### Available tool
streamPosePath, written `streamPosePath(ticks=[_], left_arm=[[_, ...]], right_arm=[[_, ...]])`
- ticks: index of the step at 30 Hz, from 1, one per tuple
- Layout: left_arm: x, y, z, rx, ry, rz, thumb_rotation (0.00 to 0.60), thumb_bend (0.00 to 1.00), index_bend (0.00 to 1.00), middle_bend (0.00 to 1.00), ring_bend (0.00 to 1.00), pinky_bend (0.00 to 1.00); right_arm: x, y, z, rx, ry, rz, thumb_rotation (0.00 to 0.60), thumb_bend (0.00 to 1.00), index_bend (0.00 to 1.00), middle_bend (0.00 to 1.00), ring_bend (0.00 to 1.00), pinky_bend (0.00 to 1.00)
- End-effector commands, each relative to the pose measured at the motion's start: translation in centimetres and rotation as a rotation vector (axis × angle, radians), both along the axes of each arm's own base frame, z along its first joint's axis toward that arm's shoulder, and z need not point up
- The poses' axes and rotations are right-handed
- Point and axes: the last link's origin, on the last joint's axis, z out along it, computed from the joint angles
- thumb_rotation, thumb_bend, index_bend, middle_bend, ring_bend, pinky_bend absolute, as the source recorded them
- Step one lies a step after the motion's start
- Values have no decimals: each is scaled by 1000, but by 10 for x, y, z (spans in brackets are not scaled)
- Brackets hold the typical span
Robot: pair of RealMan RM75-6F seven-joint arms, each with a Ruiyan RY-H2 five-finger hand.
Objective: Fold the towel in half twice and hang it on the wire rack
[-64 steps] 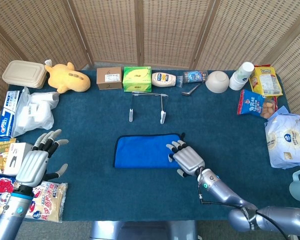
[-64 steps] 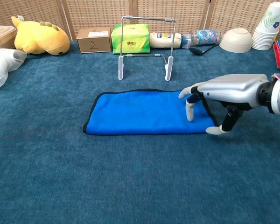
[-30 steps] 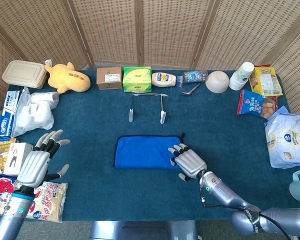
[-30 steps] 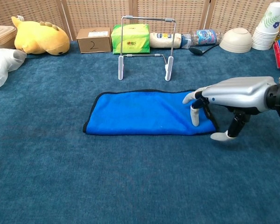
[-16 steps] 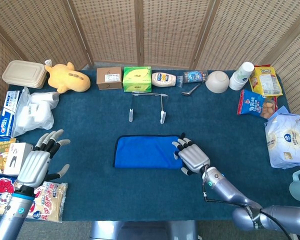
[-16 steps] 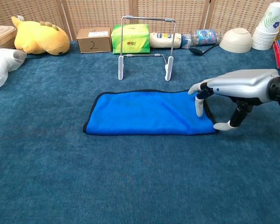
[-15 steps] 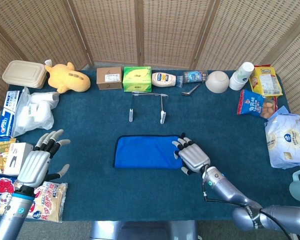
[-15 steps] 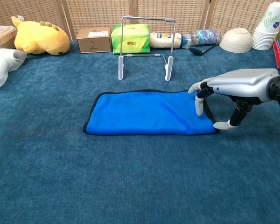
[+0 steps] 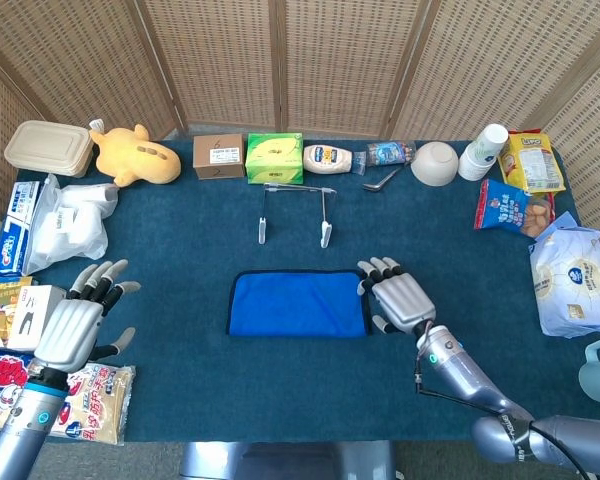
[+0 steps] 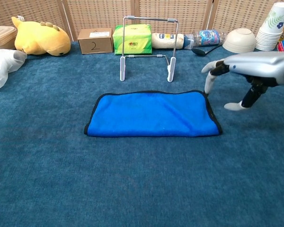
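Note:
The blue towel [image 9: 297, 303] [image 10: 153, 114] lies flat on the blue tablecloth as a long folded rectangle with a black edge. Behind it stands the wire rack [image 9: 295, 211] [image 10: 147, 46], bare. My right hand [image 9: 400, 299] [image 10: 250, 69] hovers just off the towel's right end, fingers spread, holding nothing and clear of the cloth. My left hand [image 9: 76, 325] is far to the left near the table's front edge, fingers apart and empty; the chest view does not show it.
Along the back stand a yellow plush toy [image 9: 134, 155], a cardboard box [image 9: 218, 156], a green tissue box [image 9: 274, 157], a bottle [image 9: 328, 158], a bowl [image 9: 435, 163] and paper cups [image 9: 483, 150]. Snack bags [image 9: 515, 206] line the right edge, packets [image 9: 50, 215] the left.
My right hand has lifted off the towel's right end and drawn away to the right and back. The towel stays flat. The left hand has not moved.

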Motion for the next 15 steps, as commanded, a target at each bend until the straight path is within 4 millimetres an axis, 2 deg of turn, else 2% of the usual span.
streamPosePath(ticks=[1,7,15], left_arm=[[-1,3,0,1,39,-24,600,411,249,90,0,0],[-6,8,-4,1,69,-47,600,411,245,99,0,0],[-13,11,-4,-17,93,-55,600,411,243,105,0,0]], right_arm=[[-5,0,13,-57,-37,-34,600,344,256,72,0,0],[-18,4,34,-171,-92,-65,600,346,183,29,0,0],[-37,10,58,-298,-141,-99,600,347,167,19,0,0]])
